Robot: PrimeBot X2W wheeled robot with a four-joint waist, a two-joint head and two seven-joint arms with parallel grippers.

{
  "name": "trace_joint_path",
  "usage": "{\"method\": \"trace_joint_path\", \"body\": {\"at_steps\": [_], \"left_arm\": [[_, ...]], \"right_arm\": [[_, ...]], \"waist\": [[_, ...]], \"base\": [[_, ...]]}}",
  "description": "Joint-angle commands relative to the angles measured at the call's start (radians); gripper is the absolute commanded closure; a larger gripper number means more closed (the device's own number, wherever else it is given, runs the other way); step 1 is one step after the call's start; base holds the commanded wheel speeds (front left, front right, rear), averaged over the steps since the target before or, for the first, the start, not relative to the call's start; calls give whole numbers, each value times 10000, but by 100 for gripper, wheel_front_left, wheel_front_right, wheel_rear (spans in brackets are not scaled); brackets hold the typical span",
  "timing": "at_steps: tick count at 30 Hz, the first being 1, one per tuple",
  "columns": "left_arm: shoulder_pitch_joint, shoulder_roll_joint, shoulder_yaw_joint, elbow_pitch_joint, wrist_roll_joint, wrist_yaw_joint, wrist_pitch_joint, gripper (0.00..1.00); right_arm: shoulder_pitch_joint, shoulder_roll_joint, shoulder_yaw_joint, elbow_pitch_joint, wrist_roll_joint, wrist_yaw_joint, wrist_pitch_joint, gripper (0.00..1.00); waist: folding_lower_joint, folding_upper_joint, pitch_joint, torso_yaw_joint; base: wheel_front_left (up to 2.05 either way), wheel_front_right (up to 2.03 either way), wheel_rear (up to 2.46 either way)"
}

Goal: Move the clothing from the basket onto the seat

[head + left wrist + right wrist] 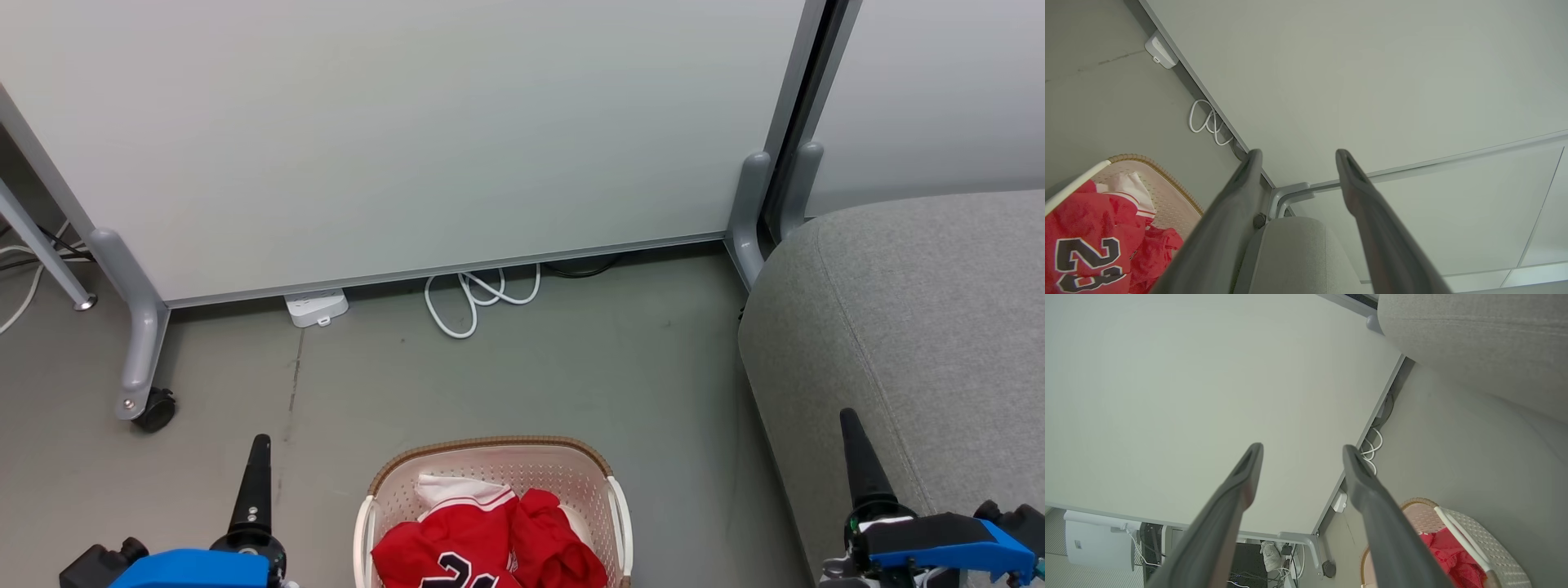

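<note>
In the head view, the red clothing [465, 543] lies in the basket [490, 447] at the bottom middle. The grey seat [922, 327] is on the right. Your left gripper [260, 469] is at lower left and your right gripper [857, 457] at lower right.

In the left wrist view, the fingers stand wide apart and hold nothing. Go down into the middle of the pile, not onto the rim.

In the right wrist view, the fingers are wide apart too. The floor [1474, 449] gives room between basket and seat. Lift high over the seat's round edge.
</note>
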Motion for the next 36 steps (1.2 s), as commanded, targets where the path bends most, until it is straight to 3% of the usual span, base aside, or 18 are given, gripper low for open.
{"method": "trace_joint_path", "body": {"at_steps": [1,14,36], "left_arm": [[-281,103,-47,-191,264,21,-77,0],[-365,126,-626,-309,3185,244,-607,0],[-478,161,-1274,-424,6403,524,-1270,0]], "right_arm": [[-241,-32,29,-188,-301,2,-88,0],[-106,-43,218,-711,-3159,3,-295,0],[10,-58,427,-1153,-6092,2,-631,0]], "waist": [[0,0,3,0],[0,0,56,5],[0,0,96,-32]], "base": [[0,0,0],[0,0,0],[0,0,0]]}}
